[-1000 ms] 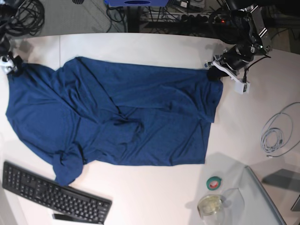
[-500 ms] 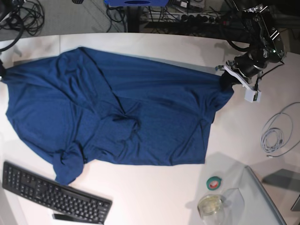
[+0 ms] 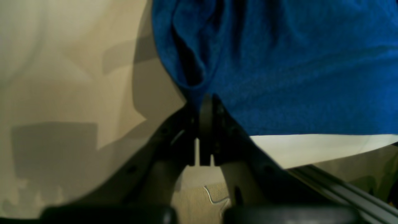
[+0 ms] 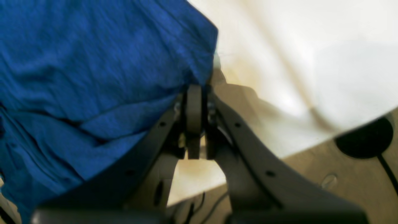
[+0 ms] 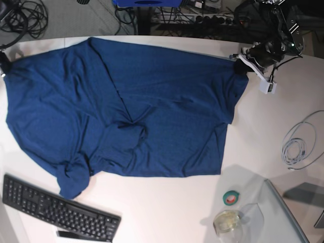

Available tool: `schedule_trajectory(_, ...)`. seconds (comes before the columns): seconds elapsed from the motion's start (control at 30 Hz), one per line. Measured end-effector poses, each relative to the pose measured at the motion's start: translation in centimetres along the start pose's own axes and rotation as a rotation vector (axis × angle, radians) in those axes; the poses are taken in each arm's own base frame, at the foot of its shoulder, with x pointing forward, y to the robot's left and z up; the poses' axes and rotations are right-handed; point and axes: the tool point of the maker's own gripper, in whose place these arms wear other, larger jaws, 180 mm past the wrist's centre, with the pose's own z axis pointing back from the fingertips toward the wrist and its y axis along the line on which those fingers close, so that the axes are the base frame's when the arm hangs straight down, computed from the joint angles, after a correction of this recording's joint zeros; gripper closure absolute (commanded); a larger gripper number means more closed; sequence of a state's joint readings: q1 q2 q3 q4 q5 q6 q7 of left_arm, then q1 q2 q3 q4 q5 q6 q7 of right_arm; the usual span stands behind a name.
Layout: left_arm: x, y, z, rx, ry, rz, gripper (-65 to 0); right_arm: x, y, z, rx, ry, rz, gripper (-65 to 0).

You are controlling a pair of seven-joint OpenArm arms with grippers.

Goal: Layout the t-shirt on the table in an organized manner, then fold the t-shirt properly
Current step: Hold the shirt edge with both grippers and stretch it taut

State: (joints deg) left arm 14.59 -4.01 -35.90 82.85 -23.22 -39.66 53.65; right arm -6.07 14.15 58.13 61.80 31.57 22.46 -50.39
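Navy cloth of the t-shirt [image 5: 126, 106] is pinched by both closed fingers, left gripper [image 3: 205, 102] and right gripper [image 4: 195, 90], at the corners farthest from the keyboard [image 5: 55, 210], so the layout step is in hand and next calls for pulling it taut and laying it flat on the counter [image 5: 167, 212].

Bare tabletop [image 5: 167, 212] at lower centre lets me pass; keyboard [image 5: 58, 211] lower left, tape roll [image 5: 232, 198] and cable [image 5: 297, 147] at right block.

Grey floor [image 5: 76, 20] beyond the far edge, strewn with tangled black cables [image 5: 25, 17].
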Motion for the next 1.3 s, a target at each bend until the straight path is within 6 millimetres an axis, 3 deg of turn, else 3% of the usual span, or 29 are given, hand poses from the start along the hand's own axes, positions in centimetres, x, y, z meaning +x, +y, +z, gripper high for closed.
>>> schedule_trajectory(0.1, -0.1, -0.3, -0.1, -0.005, 0.005, -0.002, 0.0, 0.3, -0.1, 0.4, -0.009, -0.011, 0.018, -21.6)
schedule_trajectory(0.17, -0.1, -0.4, -0.2, -0.008, 0.003, 0.0, 0.0, 0.9, -0.2, 1.7, -0.029, -0.042, 0.061, -32.1)
schedule_trajectory(0.23, -0.1, -0.4, -0.2, -0.008, 0.002, 0.0, 0.0, 2.1, 0.2, 3.3, -0.058, -0.092, 0.137, -38.3)
schedule_trajectory(0.3, -0.2, -0.4, -0.2, -0.008, 0.004, -0.001, 0.0, 2.4, 2.0, 4.5, -0.061, -0.105, 0.273, -37.7)
schedule_trajectory(0.37, -0.1, -0.4, -0.2, -0.01, 0.002, -0.001, 0.0, 1.2, 5.9, 4.4, -0.008, -0.079, 0.441, -36.6)
schedule_trajectory(0.47, -0.1, -0.4, -0.2, -0.01, 0.003, -0.002, 0.0, -3.1, 11.9, 2.9, 0.136, 0.012, 0.611, -36.3)
schedule_trajectory(0.53, -0.1, -0.4, -0.2, -0.009, 0.003, -0.002, 0.0, -5.2, 13.4, 2.0, 0.181, 0.06, 0.638, -34.8)
schedule_trajectory(0.93, -0.1, -0.5, -0.2, -0.01, 0.002, -0.001, 0.0, -5.6, 10.8, -0.4, 0.112, 0.121, 0.583, -33.5)
schedule_trajectory(1.23, -0.1, -0.5, -0.3, -0.011, 0.003, 0.0, 0.0, -6.6, 10.3, -0.4, 0.108, 0.143, 0.576, -33.3)
schedule_trajectory(1.3, -0.1, -0.5, -0.3, -0.011, 0.002, 0.0, 0.0, -7.2, 11.0, -0.6, 0.121, 0.158, 0.609, -33.3)
